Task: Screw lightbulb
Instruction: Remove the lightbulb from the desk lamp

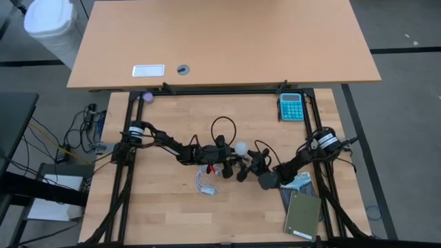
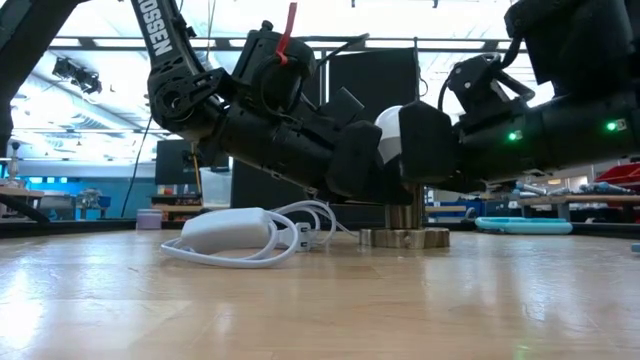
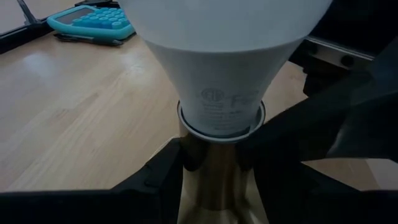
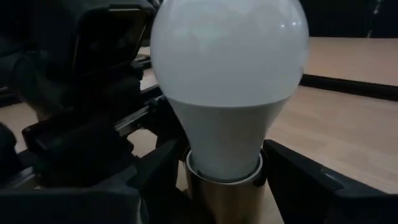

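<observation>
The lightbulb (image 4: 229, 87) is standing upright in the brass socket (image 4: 224, 199). Both grippers, left (image 1: 224, 164) and right (image 1: 253, 167), are crowding its base; I cannot tell their grip. Turning should probably stay slow and straight to avoid cross-threading.

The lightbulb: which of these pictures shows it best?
The right wrist view: the lightbulb fills it, globe and neck sitting in a brass socket. The left wrist view shows only its neck. From above it is a small white dot; the low view hides most of it behind the arms.
</observation>
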You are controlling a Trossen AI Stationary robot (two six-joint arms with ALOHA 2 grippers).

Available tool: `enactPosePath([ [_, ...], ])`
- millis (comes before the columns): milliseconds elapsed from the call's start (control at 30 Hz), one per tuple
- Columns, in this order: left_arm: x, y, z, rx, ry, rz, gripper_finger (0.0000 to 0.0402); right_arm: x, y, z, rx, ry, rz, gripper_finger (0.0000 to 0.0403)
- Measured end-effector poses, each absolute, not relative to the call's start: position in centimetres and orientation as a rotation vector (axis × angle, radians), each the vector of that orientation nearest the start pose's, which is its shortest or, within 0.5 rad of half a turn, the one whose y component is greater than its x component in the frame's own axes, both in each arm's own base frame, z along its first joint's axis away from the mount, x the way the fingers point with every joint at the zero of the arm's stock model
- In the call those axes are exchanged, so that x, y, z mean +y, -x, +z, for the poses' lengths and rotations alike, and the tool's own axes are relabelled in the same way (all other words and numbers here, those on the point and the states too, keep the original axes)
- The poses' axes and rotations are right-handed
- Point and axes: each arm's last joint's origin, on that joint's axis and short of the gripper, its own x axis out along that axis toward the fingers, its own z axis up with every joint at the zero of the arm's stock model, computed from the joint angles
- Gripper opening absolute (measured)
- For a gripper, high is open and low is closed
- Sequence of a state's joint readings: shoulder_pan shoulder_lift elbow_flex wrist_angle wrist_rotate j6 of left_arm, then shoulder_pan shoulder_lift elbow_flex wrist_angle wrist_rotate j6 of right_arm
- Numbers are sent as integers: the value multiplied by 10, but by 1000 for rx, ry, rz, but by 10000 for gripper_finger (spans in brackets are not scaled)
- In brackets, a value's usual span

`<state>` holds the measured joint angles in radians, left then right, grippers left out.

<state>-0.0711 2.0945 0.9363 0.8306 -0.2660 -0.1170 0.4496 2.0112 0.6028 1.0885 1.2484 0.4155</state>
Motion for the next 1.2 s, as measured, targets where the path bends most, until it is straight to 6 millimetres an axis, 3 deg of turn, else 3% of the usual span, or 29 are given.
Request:
enactPosePath([
  [933,-20,-395,100,320,73,218,171,108,-289,92,19,-114,-850,225],
  [1200,-20,-395,100,322,72,219,171,108,-289,91,32,-88,-855,166],
])
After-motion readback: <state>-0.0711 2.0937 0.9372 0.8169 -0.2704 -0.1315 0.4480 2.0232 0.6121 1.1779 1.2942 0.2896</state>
